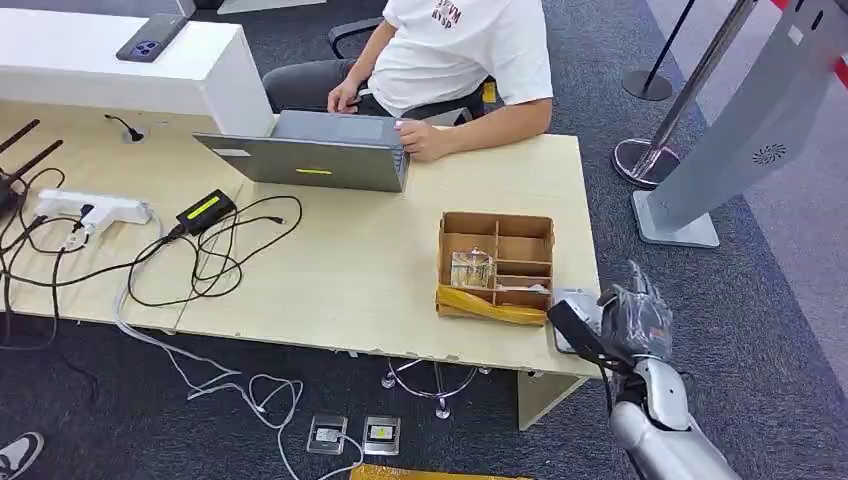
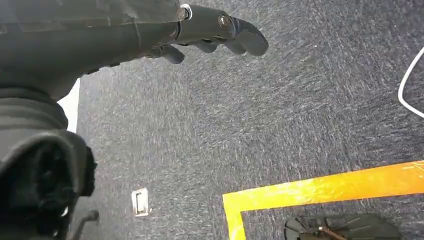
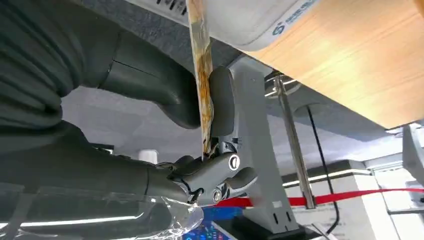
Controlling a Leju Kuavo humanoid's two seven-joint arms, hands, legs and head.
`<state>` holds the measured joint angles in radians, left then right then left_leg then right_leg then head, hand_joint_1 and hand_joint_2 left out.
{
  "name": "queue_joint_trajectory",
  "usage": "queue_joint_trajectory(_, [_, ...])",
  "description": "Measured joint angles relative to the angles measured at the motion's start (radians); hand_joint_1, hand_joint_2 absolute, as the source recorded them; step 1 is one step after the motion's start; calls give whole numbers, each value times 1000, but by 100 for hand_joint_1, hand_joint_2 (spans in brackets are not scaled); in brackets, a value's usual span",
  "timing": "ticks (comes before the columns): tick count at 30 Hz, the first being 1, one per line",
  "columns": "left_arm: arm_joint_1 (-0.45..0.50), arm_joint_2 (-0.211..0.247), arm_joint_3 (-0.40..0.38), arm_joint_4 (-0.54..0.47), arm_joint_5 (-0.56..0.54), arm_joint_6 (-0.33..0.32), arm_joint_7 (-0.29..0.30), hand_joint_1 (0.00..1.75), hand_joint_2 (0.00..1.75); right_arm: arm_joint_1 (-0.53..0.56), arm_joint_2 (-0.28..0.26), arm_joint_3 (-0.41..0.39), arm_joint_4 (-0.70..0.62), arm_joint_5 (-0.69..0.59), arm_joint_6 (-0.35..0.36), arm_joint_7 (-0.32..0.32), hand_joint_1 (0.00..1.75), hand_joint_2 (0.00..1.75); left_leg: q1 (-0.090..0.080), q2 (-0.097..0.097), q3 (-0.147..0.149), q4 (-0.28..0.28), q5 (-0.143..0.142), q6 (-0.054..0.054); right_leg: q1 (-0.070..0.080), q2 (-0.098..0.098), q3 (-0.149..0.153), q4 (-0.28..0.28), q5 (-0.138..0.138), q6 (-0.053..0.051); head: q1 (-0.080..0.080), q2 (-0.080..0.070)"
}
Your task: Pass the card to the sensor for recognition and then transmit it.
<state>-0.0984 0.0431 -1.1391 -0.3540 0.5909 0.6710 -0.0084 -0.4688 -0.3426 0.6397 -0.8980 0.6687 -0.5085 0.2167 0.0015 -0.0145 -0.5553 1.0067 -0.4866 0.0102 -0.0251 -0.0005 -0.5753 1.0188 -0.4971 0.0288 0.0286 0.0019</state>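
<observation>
A card is pinched edge-on between the thumb and fingers of the right robot hand, as is seen in the right wrist view. In the head view this right robot hand is held at the table's right front corner, just to the right of a white sensor lying there. Just beside the sensor, a brown compartmented cardboard box is set on the table. The left robot hand is hung over dark carpet, its fingers loosely spread and nothing held. A laptop is being used by a seated person at the far edge.
</observation>
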Motion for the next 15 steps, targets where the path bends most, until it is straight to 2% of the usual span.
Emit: queue_joint_trajectory(15, [0, 0, 0, 0, 7, 0, 0, 0, 0, 0, 23, 0, 87, -20, -6, -28, 175, 175, 0, 0, 0, 0, 0, 0, 0, 0, 0, 0, 0, 0, 0, 0])
